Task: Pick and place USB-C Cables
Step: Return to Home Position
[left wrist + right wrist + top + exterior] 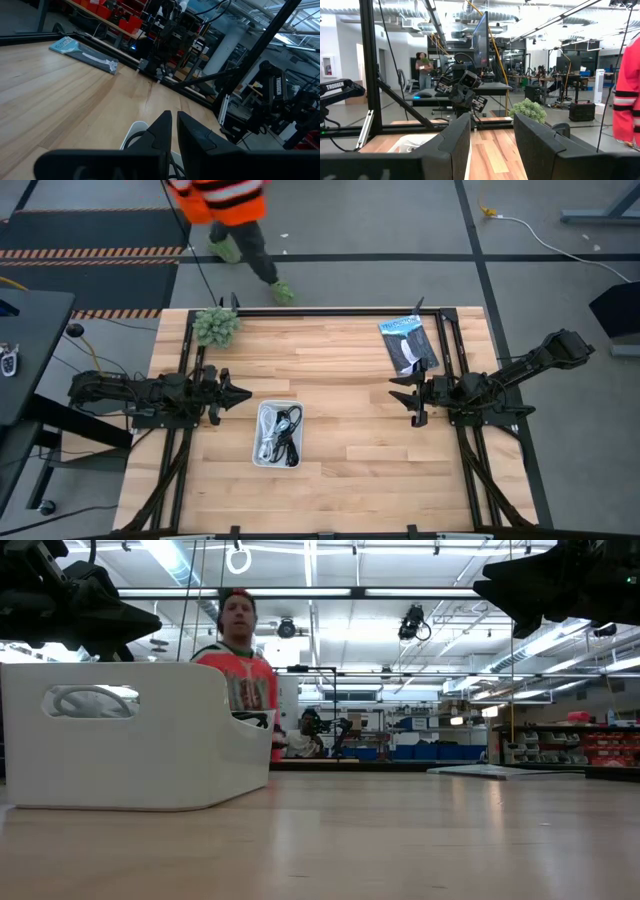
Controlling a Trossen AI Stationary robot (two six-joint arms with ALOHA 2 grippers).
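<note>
A white bin (pixel 258 442) stands on the wooden table between the two arms, its wall filling the left of the low view (pixel 120 735). Several small coiled USB-C cables (pixel 280 432), pale and black ones, lie in it in a tangle. My left gripper (pixel 245 393) (pixel 174 125) hovers just left of the bin's far end, shut, holding nothing. My right gripper (pixel 397 393) (pixel 491 135) hovers to the bin's right, open and empty, pointing toward the bin (pixel 412 143).
A blue-black flat packet (pixel 408 343) (pixel 82 50) lies near the far right corner. A green plant-like clump (pixel 216 325) (pixel 530 110) sits at the far left corner. A person in an orange vest (pixel 225 205) (pixel 240 670) stands beyond the far edge. Black frame rails (pixel 330 311) border the table.
</note>
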